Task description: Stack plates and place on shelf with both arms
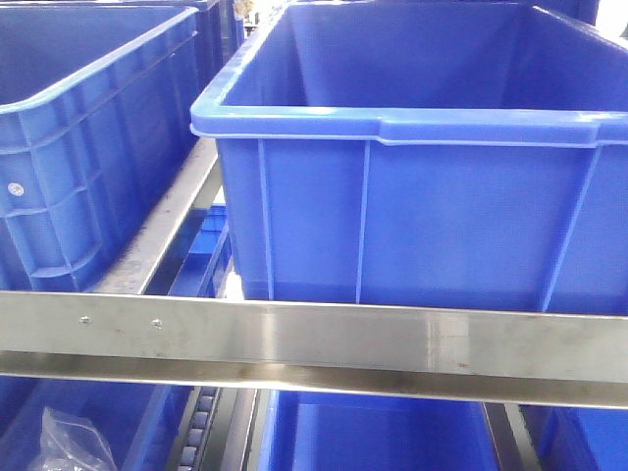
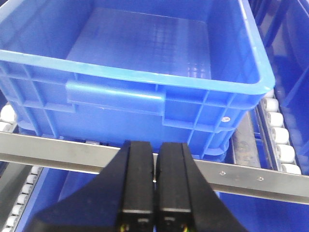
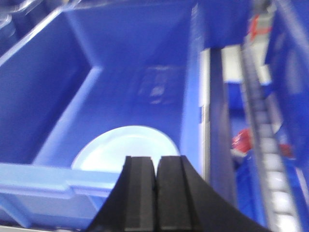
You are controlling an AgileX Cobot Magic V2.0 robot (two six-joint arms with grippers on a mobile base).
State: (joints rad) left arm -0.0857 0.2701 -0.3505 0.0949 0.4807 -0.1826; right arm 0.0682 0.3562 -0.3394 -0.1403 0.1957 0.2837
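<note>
A pale plate (image 3: 126, 147) is seen lying in a blue bin (image 3: 72, 96); placement appears done — left gripper (image 2: 154, 212) and right gripper (image 3: 155, 212) fingers pressed together, nothing held.

From the front view I count two blue bins on the upper level, one large bin (image 1: 412, 167) in the middle and a second bin (image 1: 88, 137) at the left edge, with one steel rail (image 1: 314, 339) across the shelf front. At the lower left corner I see one clear plastic bag (image 1: 64, 442). My right wrist view shows one pale plate (image 3: 123, 147). Each wrist view shows one black gripper, left (image 2: 154, 179) and right (image 3: 155, 191), two in all.
</note>
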